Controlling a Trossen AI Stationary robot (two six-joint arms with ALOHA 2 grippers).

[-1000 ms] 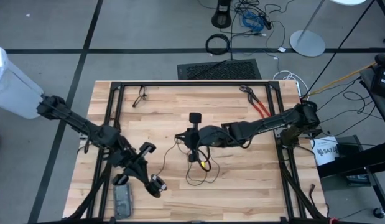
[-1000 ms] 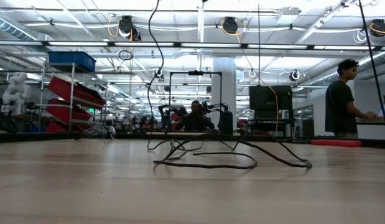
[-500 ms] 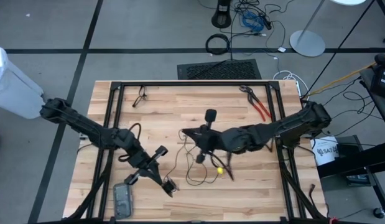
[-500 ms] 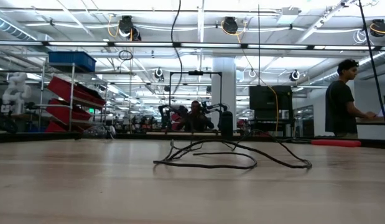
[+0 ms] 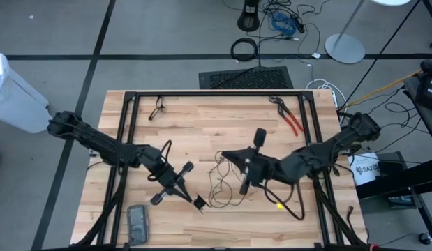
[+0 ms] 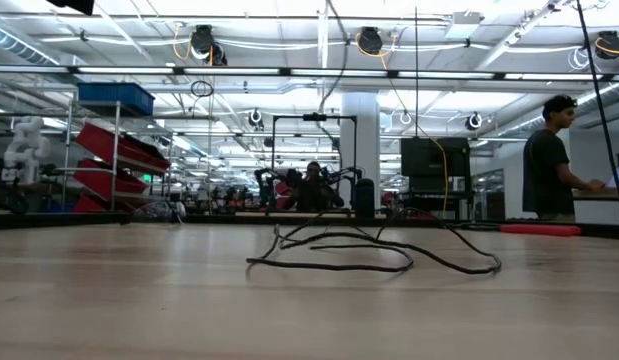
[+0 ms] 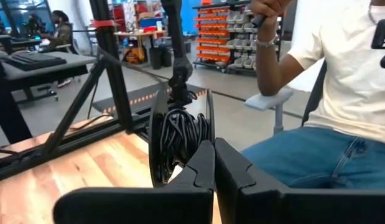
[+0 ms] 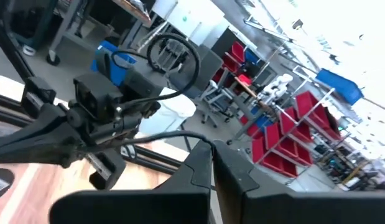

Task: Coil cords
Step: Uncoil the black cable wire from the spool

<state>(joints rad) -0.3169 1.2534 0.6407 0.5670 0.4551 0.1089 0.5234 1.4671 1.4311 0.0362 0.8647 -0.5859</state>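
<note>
The thin black cord (image 5: 222,192) lies in loose loops on the wooden table; in the low view (image 6: 329,258) one strand rises from the pile out of the picture's top. My right gripper (image 5: 224,155) is above the far side of the loops, shut on a strand, as the right wrist view (image 8: 213,155) shows. My left gripper (image 5: 199,203) is at the loops' near left edge, its fingers together (image 7: 214,163). The cord's pale end piece does not show. My right gripper pinches one strand of the cord (image 8: 195,140) between its two fingers. The fingers lie about level and point toward the table's left. The strand curves away slack from the fingers, and the other loops (image 5: 226,202) lie on the table. My left gripper: it holds the wound-up part of the cord.
Red-handled pliers (image 5: 291,120) lie at the far right, a small dark object (image 5: 158,108) at the far left, a grey flat object (image 5: 137,223) at the near left. Black frame rails (image 5: 216,93) edge the table. A person sits beyond the table (image 7: 341,106).
My right gripper has gone toward the table's right edge, drawing the raised strand with it; the loops on the table have stayed. My left gripper has gone right, toward the cord's near loops.
</note>
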